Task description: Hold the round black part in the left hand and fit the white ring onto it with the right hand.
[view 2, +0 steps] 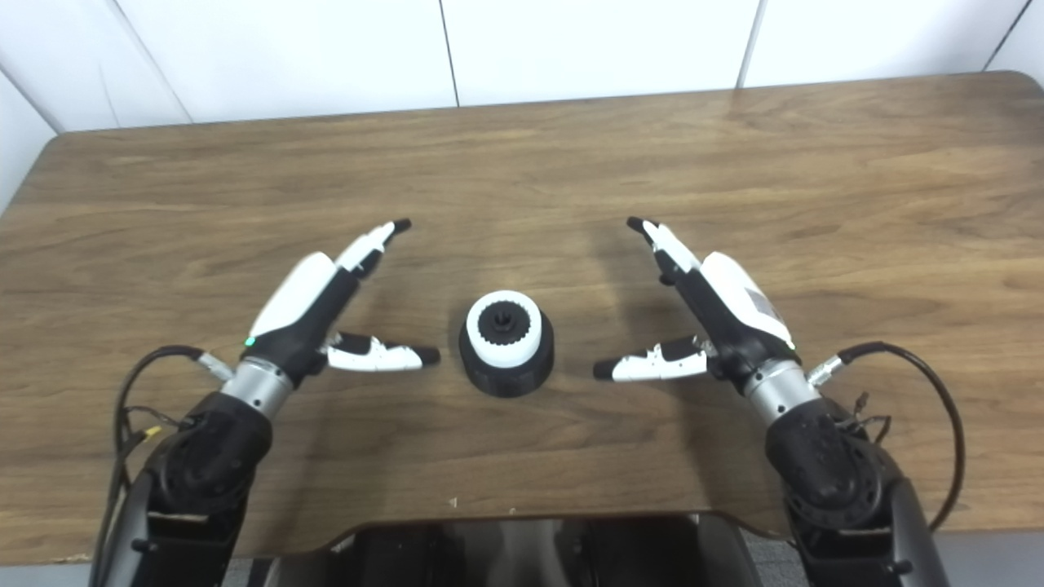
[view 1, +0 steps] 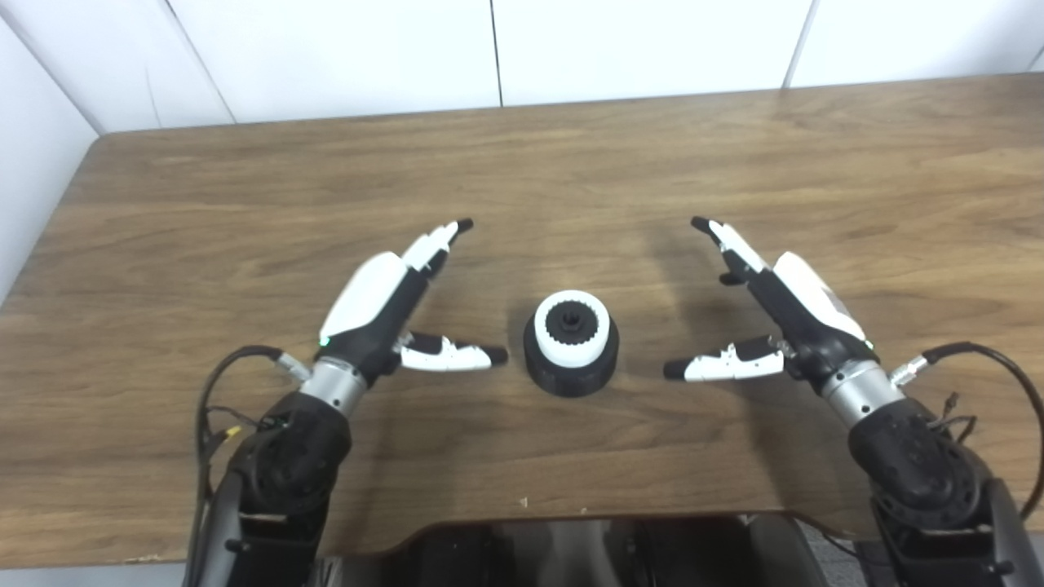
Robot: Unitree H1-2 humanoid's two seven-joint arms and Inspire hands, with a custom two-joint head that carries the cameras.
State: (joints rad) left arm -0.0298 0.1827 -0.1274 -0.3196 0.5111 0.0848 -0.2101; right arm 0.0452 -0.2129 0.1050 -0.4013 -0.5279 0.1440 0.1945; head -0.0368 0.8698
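A wooden table (view 1: 734,163) is filling the view from above, with a white panelled wall (view 1: 489,49) running behind its far edge. Near the middle of the table's near edge, a round black part (view 1: 571,367) is standing upright on the wood. A white ring (view 1: 572,328) is sitting on top of it, circling a toothed black hub (view 1: 571,319) that is showing through the ring's centre. Whether the ring is pressed fully home or only resting there cannot be told from above.

The left hand (view 1: 383,306) is hovering to the left of the part, toward the table's left edge, released, with fingers stretched forward and thumb pointing toward the part; its thumb tip is near the part but not touching. The right hand (view 1: 783,306) is mirroring it on the right side, also released, fingers extended and thumb aimed inward, clear of the part. Neither hand is grasping anything. Cables are looping from both wrists near the table's near edge.

Judging by the layout, the fitting appears not yet done: the ring is on the black part, but both hands are still empty beside it. Holding the black part with the left hand and fitting the ring with the right seems left.
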